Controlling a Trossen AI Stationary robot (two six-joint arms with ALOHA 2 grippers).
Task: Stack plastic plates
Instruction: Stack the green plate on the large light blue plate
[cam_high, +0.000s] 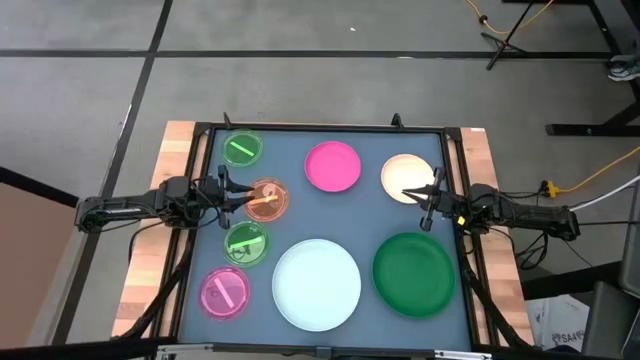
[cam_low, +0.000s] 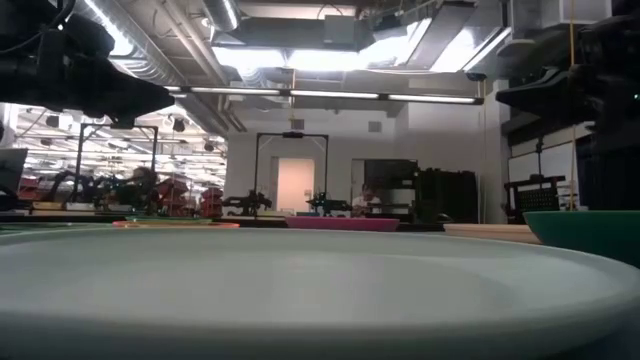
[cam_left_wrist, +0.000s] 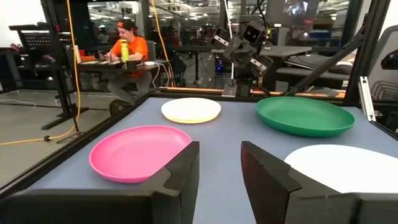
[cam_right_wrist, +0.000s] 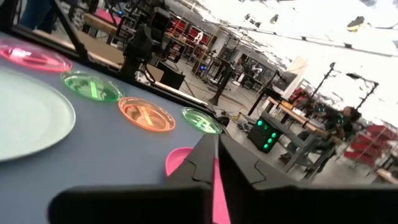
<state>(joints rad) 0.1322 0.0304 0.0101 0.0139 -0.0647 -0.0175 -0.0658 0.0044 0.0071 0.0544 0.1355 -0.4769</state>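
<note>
**Inspector:** Large plates first, placed from the claws.

**Assistant:** The white plate (cam_high: 316, 284) lies flat on the worktop (cam_high: 370, 215), ahead of the left claw (cam_high: 238, 197) and off to its right. The dark green plate (cam_high: 414, 273) lies just beside the right claw (cam_high: 420, 194), on that claw's left. It sits near the white plate and clear of it.

**Inspector:** Medium plates?

**Assistant:** The pink plate (cam_high: 332, 166) lies between the two claws, ahead of the left claw and to its left. The cream plate (cam_high: 400, 172) is at the right claw, whose tips stand over the plate's rim.

**Inspector:** Small plates?

**Assistant:** The orange plate (cam_high: 268, 198) is directly at the left claw's tips. One translucent green plate (cam_high: 242, 149) flanks that claw on its left and a second green plate (cam_high: 246, 243) on its right. The magenta plate (cam_high: 224, 293) lies beyond the second green one, farther to the right. No plate rests on another.

**Inspector:** State of the claws?

**Assistant:** The left claw is released: its fingers stand parted with bare worktop showing between them, and it holds nothing. The right claw is clenched, its fingers meeting along a thin seam. The pink plate beyond is seen between them.
</note>
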